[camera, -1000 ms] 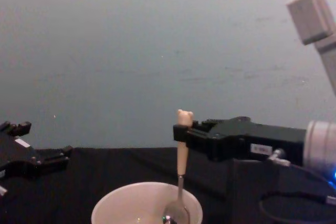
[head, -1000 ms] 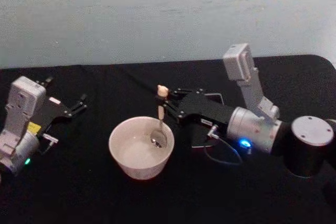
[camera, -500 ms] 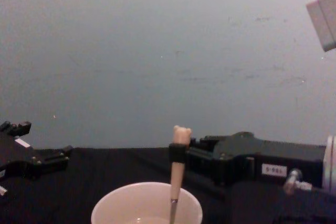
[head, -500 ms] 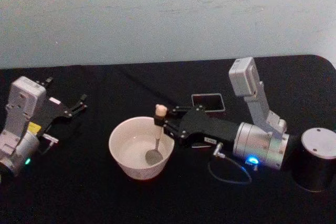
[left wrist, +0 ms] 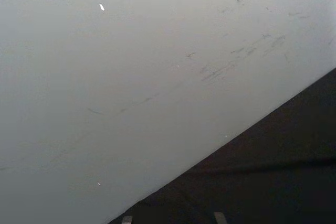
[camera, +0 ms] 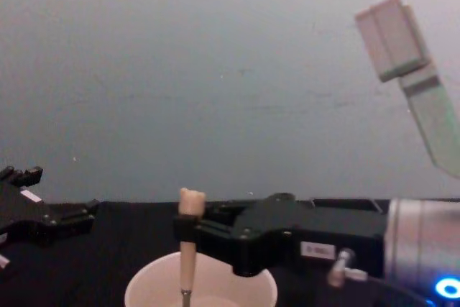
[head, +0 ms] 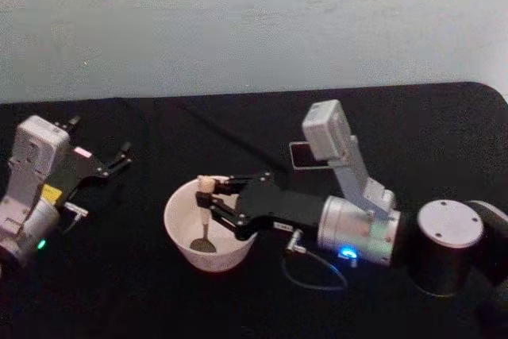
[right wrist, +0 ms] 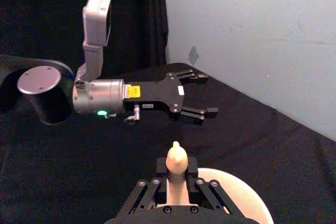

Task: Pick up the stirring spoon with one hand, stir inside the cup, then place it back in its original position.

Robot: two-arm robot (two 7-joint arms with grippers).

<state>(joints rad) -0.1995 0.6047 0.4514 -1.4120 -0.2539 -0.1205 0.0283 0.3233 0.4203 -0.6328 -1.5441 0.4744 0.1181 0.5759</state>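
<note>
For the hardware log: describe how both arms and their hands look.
Both hands are black angular linkages on silver cylindrical wrists, each with a grey boxy camera on a stalk. Left hand: yellow label, green wrist light. Right hand: white label, blue light, thin looped cable.

Your head view looks down on the cup (head: 208, 260); your chest view shares it, low, side-on, close.
</note>
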